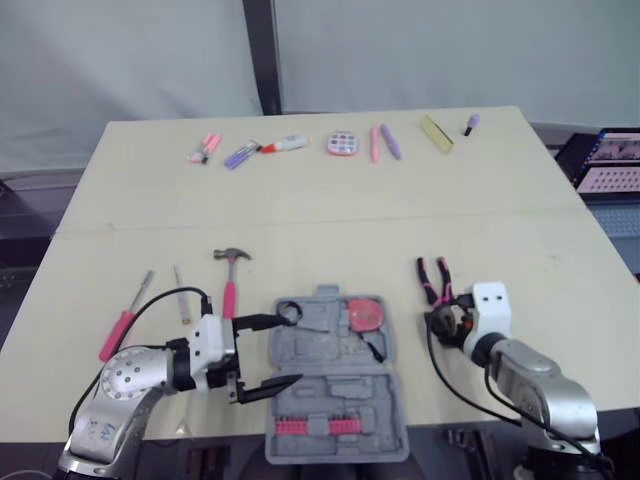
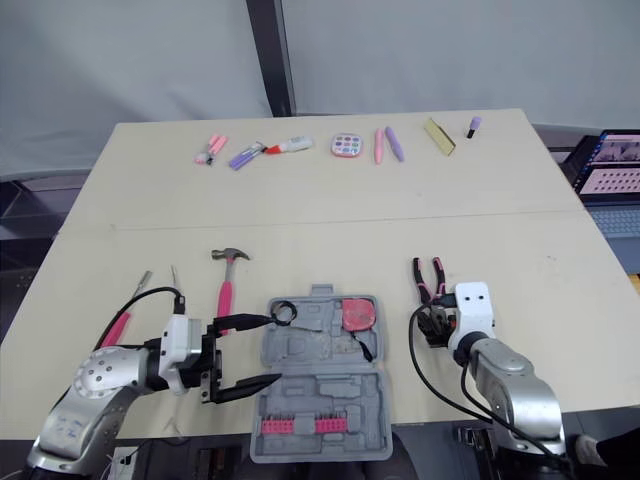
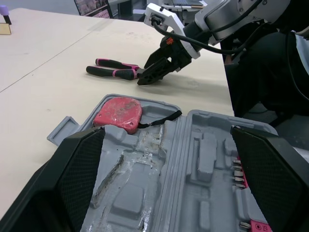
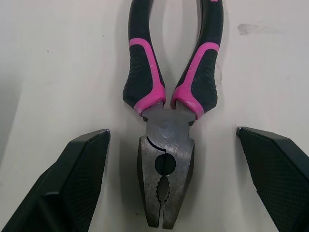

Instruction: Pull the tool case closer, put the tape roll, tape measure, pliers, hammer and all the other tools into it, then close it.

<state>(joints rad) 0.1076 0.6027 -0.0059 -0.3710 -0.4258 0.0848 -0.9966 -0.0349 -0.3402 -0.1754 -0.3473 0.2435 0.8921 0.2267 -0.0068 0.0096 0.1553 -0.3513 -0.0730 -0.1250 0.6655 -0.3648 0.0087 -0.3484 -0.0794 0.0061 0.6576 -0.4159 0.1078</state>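
Holding the left gripper (image 1: 288,350) spread wide, hovering over the left side of the grey tool case (image 1: 320,385) and gripping nothing. Finding that case lying open and flat at the near edge of the table (image 1: 300,200), right between the two arms. Carrying the red tape measure (image 1: 365,314) in its far right pocket, with a black strap trailing across the tray. Showing a pink bit strip (image 1: 318,426) along the near half. Spotting the black tape roll (image 1: 290,311) at the case's far left corner, just beside one left fingertip; not managing to tell whether sitting in a pocket or on the rim.

Swinging over to the right now. Seeing the pliers (image 4: 166,145) lying flat on the table just right of the case, pink-and-black handles pointing away from the robot and steel nose pointing toward it. Spreading the right gripper (image 4: 172,131) wide as well, with black fingers (image 4: 82,179) standing either side of that nose, apart from it and clamping nothing.

Catching the hammer (image 1: 230,285) on the table left of the case, head at the far end and pink handle running back toward the left gripper. Further left, picking out a pink-handled screwdriver (image 1: 122,325) and a slim metal tool (image 1: 180,293), both lying flat outside the case.
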